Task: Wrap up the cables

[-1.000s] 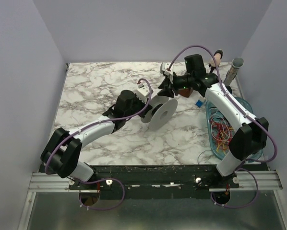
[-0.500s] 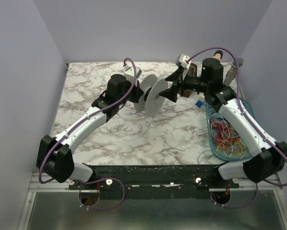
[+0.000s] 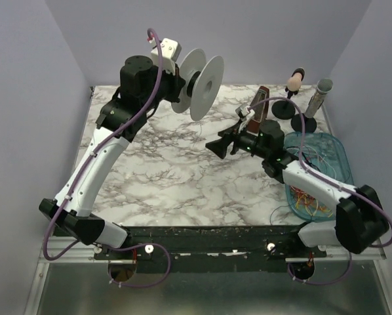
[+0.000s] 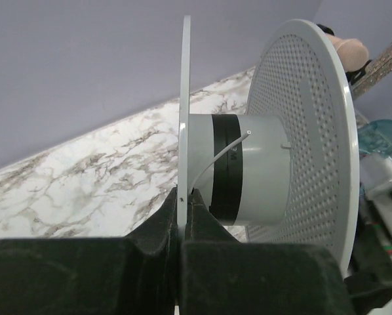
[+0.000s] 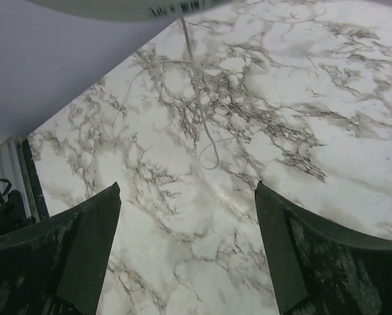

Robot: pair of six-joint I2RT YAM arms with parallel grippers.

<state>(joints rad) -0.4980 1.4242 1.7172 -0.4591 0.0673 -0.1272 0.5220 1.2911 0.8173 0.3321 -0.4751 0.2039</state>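
Observation:
My left gripper [image 3: 183,84] is raised high over the back left of the table. It is shut on one flange of a white spool [image 3: 201,80]. The left wrist view shows the fingertips pinching the thin flange [image 4: 183,131], with the perforated flange [image 4: 301,125] beyond. A thin white strand [image 4: 215,154] leaves the hub. My right gripper [image 3: 220,146] is open and empty, well above the table's middle [image 5: 186,189]. The white strand [image 5: 199,121] hangs from the spool's hub and loops on the marble. The coloured cables [image 3: 305,197] lie tangled in a blue tray [image 3: 337,154] at the right.
Two black-based stands are at the back right, one with a pink top [image 3: 294,81] and one with a grey top [image 3: 321,90]. A brown upright piece [image 3: 261,100] stands behind the right wrist. A loose thin wire [image 3: 278,211] lies by the table's front edge.
My left arm has lifted the spool from table level up and to the back left. My right gripper has come away from the spool, moving nearer and lower, and is open.

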